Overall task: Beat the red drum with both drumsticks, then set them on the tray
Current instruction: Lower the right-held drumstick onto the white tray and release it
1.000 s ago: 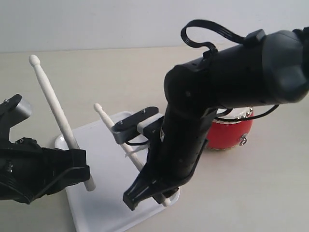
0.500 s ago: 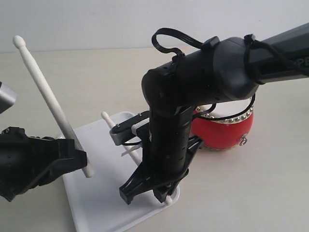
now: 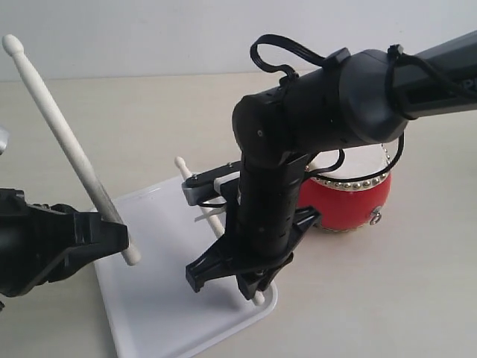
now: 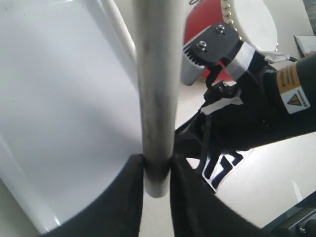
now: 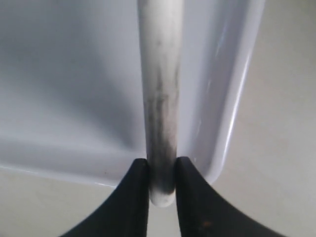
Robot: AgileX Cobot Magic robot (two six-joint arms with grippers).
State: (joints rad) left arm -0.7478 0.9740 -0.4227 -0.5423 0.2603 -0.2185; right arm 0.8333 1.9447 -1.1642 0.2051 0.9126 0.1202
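Note:
The red drum point(image 3: 350, 201) stands at the right, half hidden behind my right arm. The white tray point(image 3: 160, 306) lies in front, left of it. My left gripper point(image 3: 112, 235) is shut on the butt end of one drumstick point(image 3: 59, 127), which slants up and to the left above the tray's left side. My right gripper point(image 3: 244, 281) reaches across the middle and is shut on the other drumstick point(image 3: 200, 195), held low over the tray's right part. In the wrist views each stick point(image 4: 155, 94) point(image 5: 159, 98) is pinched near its butt end, with the tray point(image 4: 59, 98) point(image 5: 69, 69) beneath.
The tan tabletop point(image 3: 387, 298) runs to a pale wall at the back. My right arm's bulky black forearm point(image 3: 335, 97) hangs over the drum and the tray. The tray's raised rim point(image 5: 237, 98) lies right beside the right stick's butt end.
The left gripper has risen with its stick, whose tip rose toward the upper left. The right arm has shifted over the tray, uncovering more of the drum.

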